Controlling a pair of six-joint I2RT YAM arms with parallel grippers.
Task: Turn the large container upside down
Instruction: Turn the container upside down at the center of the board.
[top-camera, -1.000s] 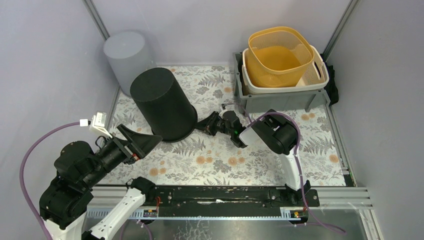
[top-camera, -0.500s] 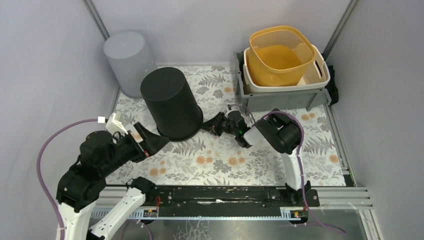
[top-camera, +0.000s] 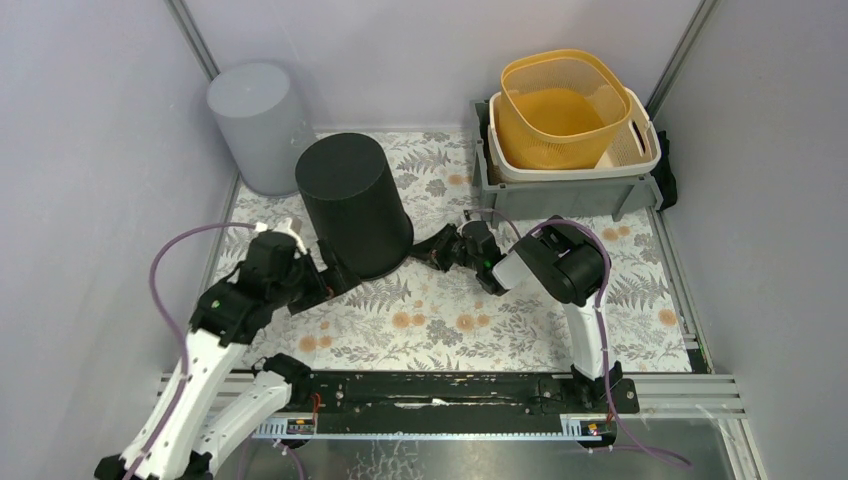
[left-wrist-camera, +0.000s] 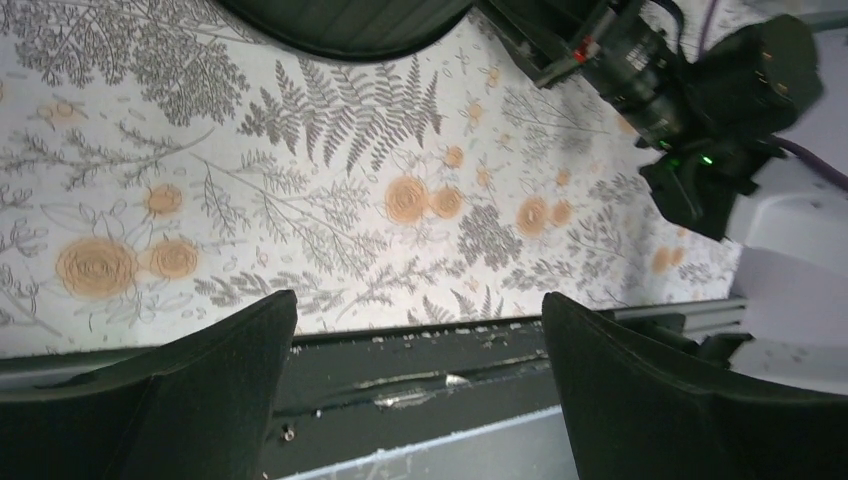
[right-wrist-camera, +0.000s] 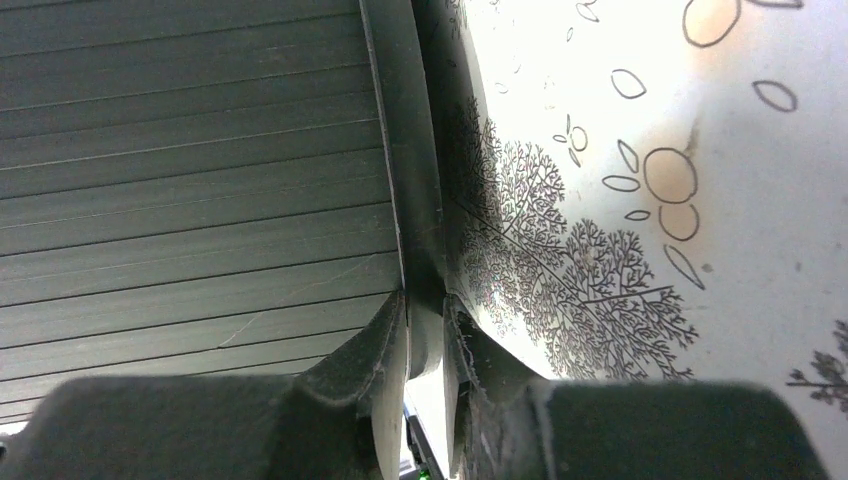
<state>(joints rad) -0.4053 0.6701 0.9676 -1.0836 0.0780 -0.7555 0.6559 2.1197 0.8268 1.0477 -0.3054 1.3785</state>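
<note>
We found the large black container (top-camera: 352, 205) standing toward the back left of the desk (top-camera: 450, 330), its closed base uppermost and its mouth facing down, perhaps leaning a little. The right jaws were clenched on its rim (right-wrist-camera: 420, 200) at the lower right side. The left jaws gaped wide, released and holding nothing, just beside the container's lower left edge. We judged the flip nearly finished: what was left was to settle the rim flat on the desk and let go.
</note>
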